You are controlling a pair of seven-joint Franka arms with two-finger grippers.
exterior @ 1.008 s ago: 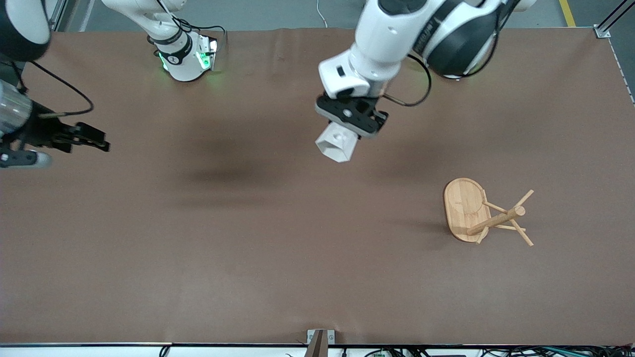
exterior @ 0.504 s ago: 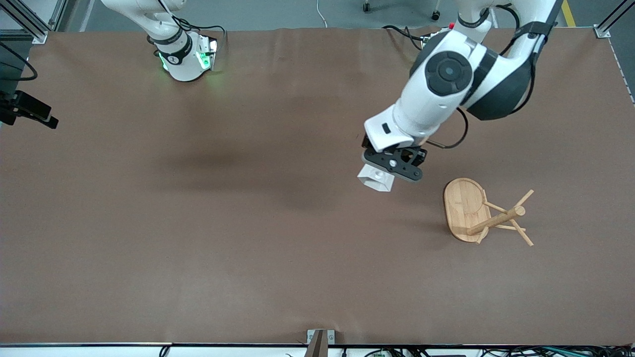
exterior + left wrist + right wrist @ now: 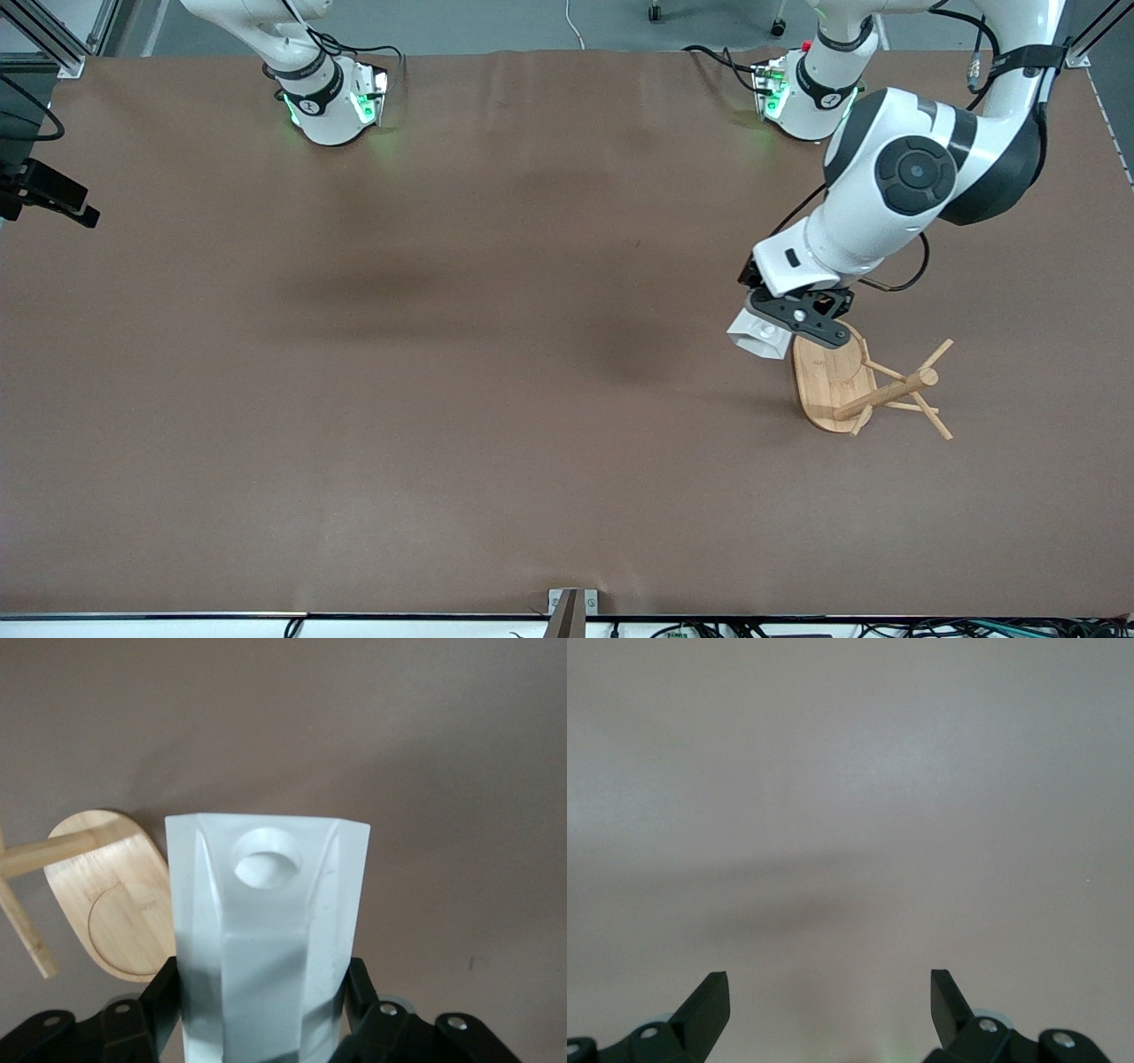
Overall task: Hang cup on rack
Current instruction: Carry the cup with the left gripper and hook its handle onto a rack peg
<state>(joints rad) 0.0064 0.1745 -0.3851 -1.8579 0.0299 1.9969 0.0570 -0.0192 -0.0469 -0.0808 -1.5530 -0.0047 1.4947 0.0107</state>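
Observation:
My left gripper point(image 3: 787, 321) is shut on the white faceted cup point(image 3: 758, 335) and holds it in the air, just over the edge of the rack's oval base point(image 3: 828, 377). In the left wrist view the cup point(image 3: 270, 930) sits between the black fingers point(image 3: 159, 1001), with a round hollow in its side facing the camera. The bamboo rack stands toward the left arm's end of the table, with its post point(image 3: 886, 394) and thin pegs point(image 3: 935, 354). Its base point(image 3: 115, 904) and post point(image 3: 44, 855) show beside the cup. My right gripper point(image 3: 55, 198) waits at the right arm's end of the table, open and empty point(image 3: 830, 992).
The brown table point(image 3: 443, 399) is bare apart from the rack. The arm bases point(image 3: 328, 106) stand along its edge farthest from the front camera. A small metal bracket point(image 3: 571, 607) sits at the nearest edge.
My left gripper has carried the cup from over the table's middle toward the left arm's end, down to the rack's base. My right gripper drew back to the table's end, then stayed still.

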